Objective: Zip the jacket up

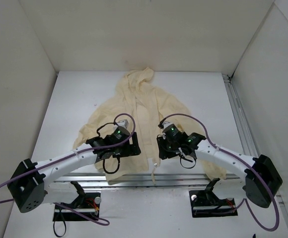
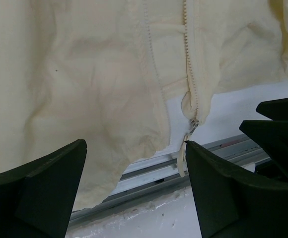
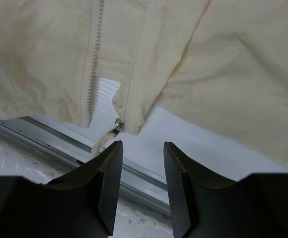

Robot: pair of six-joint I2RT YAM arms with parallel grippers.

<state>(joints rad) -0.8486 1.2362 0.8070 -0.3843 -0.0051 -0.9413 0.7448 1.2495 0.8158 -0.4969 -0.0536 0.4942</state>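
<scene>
The pale cream jacket (image 1: 139, 119) lies flat on the white table, hood at the far end and hem at the near edge. Its front is unzipped: two rows of teeth (image 2: 187, 54) run apart up the front. The small metal slider (image 2: 194, 123) sits at the hem, with a cream pull cord (image 2: 182, 158) hanging below it. My left gripper (image 2: 135, 148) is open wide above the jacket's front, short of the hem. My right gripper (image 3: 143, 145) stands open with a narrower gap and nothing in it, its left fingertip still higher than the slider (image 3: 117, 125).
An aluminium rail (image 1: 193, 179) runs along the table's near edge, under the hem and close to both sets of fingertips. White walls enclose the table on three sides. The right sleeve (image 1: 213, 171) drapes toward the rail under the right arm.
</scene>
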